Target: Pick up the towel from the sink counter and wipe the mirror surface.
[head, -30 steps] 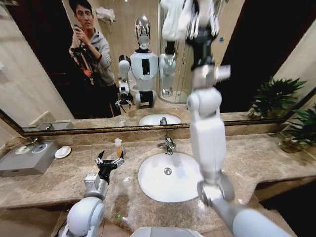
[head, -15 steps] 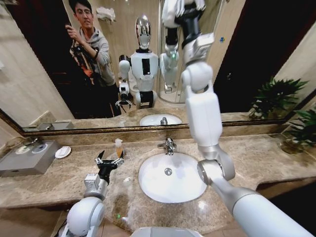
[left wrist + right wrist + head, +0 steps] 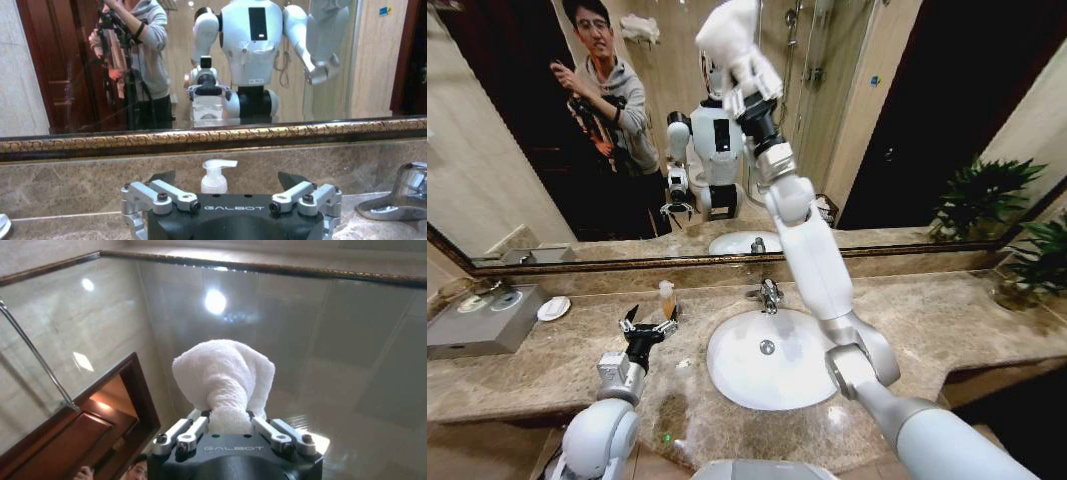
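My right arm reaches high up to the mirror (image 3: 907, 120), and my right gripper (image 3: 739, 70) is shut on the bunched white towel (image 3: 725, 30) near the glass's upper middle. In the right wrist view the towel (image 3: 223, 375) bulges out of the shut right gripper (image 3: 227, 421) and faces the mirror (image 3: 347, 340); I cannot tell whether it touches. My left gripper (image 3: 649, 322) hovers open low over the sink counter (image 3: 947, 320), left of the basin. In the left wrist view the left gripper (image 3: 227, 177) is empty and points at a soap pump bottle (image 3: 215, 175).
The white basin (image 3: 727, 375) and chrome tap (image 3: 769, 293) lie below my right arm. A soap bottle (image 3: 667, 298), a white soap dish (image 3: 554, 308) and a grey box (image 3: 482, 320) stand on the left. A potted plant (image 3: 1027, 260) stands far right.
My right arm has swept left across the mirror with the towel, from above the basin's right side to its left side. The left arm has stayed still.
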